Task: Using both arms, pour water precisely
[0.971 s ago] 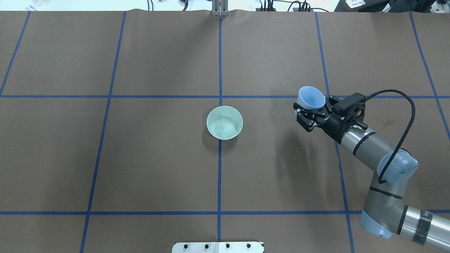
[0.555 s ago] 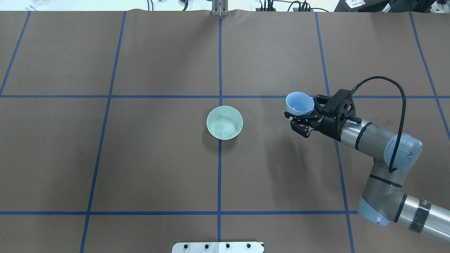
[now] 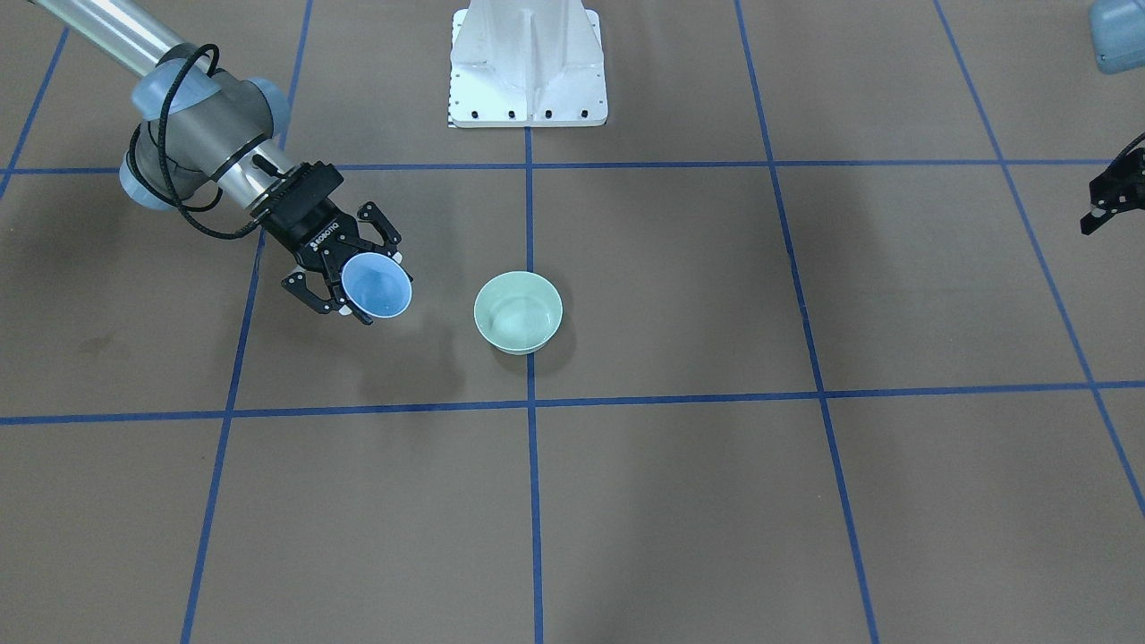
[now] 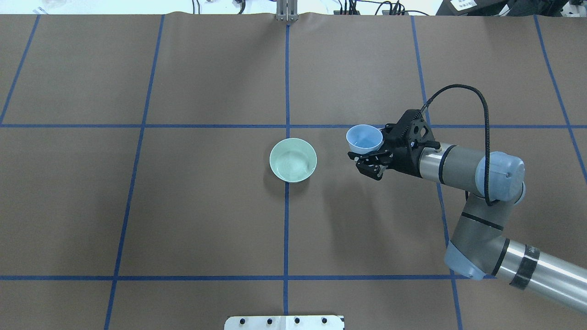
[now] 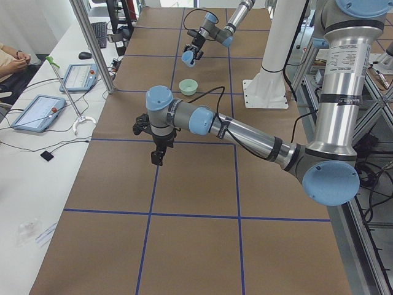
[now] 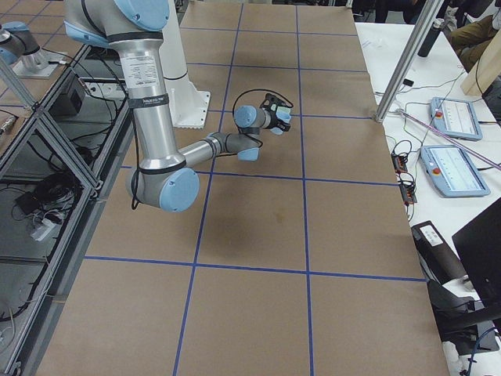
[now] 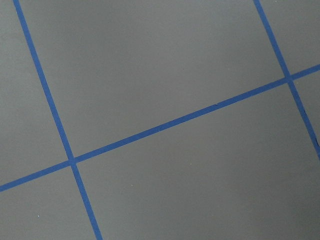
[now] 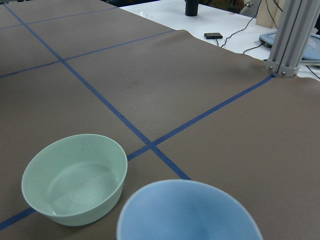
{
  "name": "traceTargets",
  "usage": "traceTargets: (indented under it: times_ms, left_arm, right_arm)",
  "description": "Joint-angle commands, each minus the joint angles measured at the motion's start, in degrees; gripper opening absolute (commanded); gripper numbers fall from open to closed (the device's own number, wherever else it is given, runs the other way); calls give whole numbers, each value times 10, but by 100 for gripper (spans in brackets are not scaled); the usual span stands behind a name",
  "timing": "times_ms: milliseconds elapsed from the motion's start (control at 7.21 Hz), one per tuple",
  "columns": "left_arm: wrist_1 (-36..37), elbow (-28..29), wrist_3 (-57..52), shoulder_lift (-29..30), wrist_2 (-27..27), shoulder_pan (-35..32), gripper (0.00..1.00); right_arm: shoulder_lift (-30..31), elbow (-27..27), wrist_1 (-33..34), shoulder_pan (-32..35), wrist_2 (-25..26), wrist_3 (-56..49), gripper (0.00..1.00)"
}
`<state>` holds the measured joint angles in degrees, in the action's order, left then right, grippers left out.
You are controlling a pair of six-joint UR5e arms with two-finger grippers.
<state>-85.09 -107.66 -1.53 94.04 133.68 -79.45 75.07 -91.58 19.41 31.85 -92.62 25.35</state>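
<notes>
My right gripper (image 4: 368,160) is shut on a light-blue cup (image 4: 364,138) and holds it tilted above the table, a little to the right of the pale-green bowl (image 4: 293,160). In the front-facing view the cup (image 3: 377,284) hangs left of the bowl (image 3: 519,311). The right wrist view shows the cup's rim (image 8: 190,212) near and the bowl (image 8: 75,177) beyond it. I cannot make out water in either one for sure. My left gripper (image 3: 1109,199) hangs far off to the robot's left over bare table (image 5: 157,153). It is open.
The white pedestal (image 3: 528,63) stands at the robot's side of the table. Blue tape lines (image 4: 286,206) divide the brown surface. A metal post (image 4: 286,11) stands at the far edge. Tablets and cables (image 5: 37,110) lie on a side table.
My right gripper has carried the blue cup to the left, closer to the green bowl. The bowl has not moved.
</notes>
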Motion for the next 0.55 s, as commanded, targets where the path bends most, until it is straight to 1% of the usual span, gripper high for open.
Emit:
traceTargets:
  times_ms: [0,139,277,416]
  left_arm:
    - [0,2,1,0,0,0,100]
    - [0,3,1,0,1,0,100]
    - [0,4,1,0,1,0,100]
    - [0,5,1,0,1,0,100]
  right_arm:
    - [-20,-50,119,-1,-7,-12,0]
    - [-28,-81,185,-4,-11,-27,0]
    - [-51,-90,242,-7,-11,-31,0]
    - [-74,-91,285,-13,-11,-31,0]
